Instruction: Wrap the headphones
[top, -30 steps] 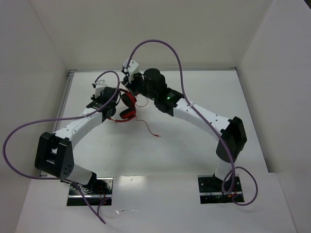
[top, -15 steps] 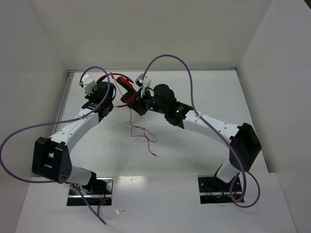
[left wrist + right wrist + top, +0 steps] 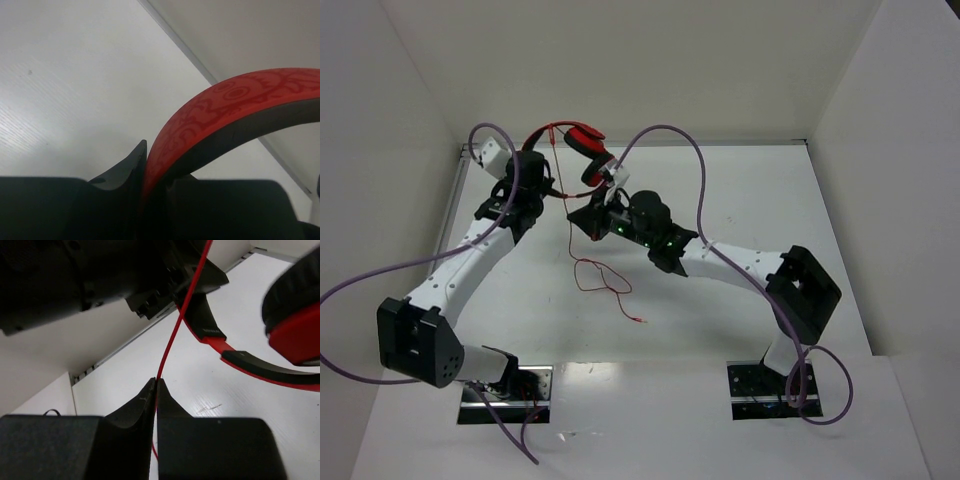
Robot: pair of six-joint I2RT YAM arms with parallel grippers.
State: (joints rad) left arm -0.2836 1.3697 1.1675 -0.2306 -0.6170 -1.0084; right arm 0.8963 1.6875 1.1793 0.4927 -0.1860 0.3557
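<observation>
The red headphones are lifted off the table at the back. One round ear cup (image 3: pixel 586 138) is at the top, and it also shows in the right wrist view (image 3: pixel 295 330). My left gripper (image 3: pixel 542 186) is shut on the red patterned headband (image 3: pixel 225 105), which stands between its jaws (image 3: pixel 145 152). My right gripper (image 3: pixel 578 216) is shut on the thin red cable (image 3: pixel 176 327), pinched at the fingertips (image 3: pixel 156 381). The cable (image 3: pixel 570 240) hangs down, loops on the table and ends in a plug (image 3: pixel 640 320).
White walls close the table on the left, back and right. A metal strip (image 3: pixel 720 143) runs along the back edge. Thick purple robot cables (image 3: pixel 675 135) arc over both arms. The arm bases (image 3: pixel 505 385) sit at the near edge.
The left arm has carried the headphones up and toward the back wall. The left gripper moved back. The cable now hangs straighter, its loose end trailing farther forward on the table.
</observation>
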